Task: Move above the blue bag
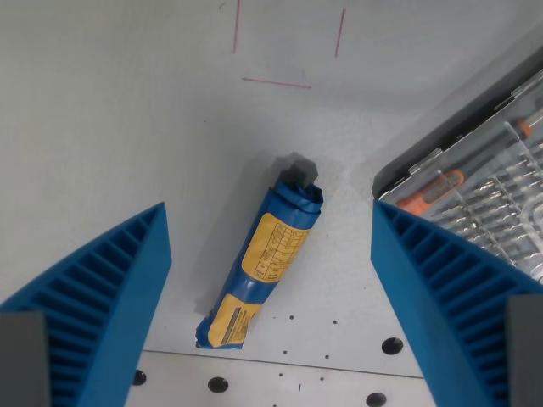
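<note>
Two ribbed blue plastic fingers of the gripper (270, 280) frame this downward wrist view, one at the lower left (102, 297) and one at the lower right. Between them lies the blue bag (265, 261), a rolled, crinkled blue foil packet with yellow printed labels. It rests on the pale grey table (127, 110), slanting from a twisted end at the upper right to a flatter end at the lower left. It sits roughly midway between the fingers and touches neither; bare table shows on both sides of it.

Above the bag the grey surface is open, marked only by thin red lines (276, 81) that form three sides of a square near the top edge. At the wrist view's right, partly hidden by the right finger, is a clear plastic tool case (475, 170) with a grey rim, holding an orange-handled screwdriver (431, 190) and rows of metal bits. The case lies near the bag but apart from it. Along the bottom, a lighter plate with dark round holes (218, 384) begins just under the bag's lower end.

The fingers stand spread wide apart, released, gripping nothing and touching nothing visible.
</note>
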### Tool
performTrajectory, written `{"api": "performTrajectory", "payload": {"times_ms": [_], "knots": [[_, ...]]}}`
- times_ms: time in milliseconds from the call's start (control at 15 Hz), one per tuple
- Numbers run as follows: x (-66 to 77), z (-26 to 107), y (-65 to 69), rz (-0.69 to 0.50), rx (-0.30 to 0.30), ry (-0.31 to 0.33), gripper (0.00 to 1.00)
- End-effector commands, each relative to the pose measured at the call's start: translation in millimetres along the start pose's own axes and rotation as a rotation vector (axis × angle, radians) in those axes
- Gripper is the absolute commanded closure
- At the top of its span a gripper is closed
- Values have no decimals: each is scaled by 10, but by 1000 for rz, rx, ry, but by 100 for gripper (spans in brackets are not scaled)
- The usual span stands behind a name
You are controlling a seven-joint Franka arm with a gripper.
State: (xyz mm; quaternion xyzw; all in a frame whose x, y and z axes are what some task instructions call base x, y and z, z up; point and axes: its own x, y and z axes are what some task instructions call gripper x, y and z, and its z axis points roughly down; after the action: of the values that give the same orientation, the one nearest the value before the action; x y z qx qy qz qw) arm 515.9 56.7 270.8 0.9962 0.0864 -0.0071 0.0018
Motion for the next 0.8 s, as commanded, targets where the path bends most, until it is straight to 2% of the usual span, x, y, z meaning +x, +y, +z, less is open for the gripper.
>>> {"api": "performTrajectory", "payload": {"times_ms": [67,800], "knots": [[3,-14,-1,0,0,3,0],[-38,38,-8,62,1,14,0]]}}
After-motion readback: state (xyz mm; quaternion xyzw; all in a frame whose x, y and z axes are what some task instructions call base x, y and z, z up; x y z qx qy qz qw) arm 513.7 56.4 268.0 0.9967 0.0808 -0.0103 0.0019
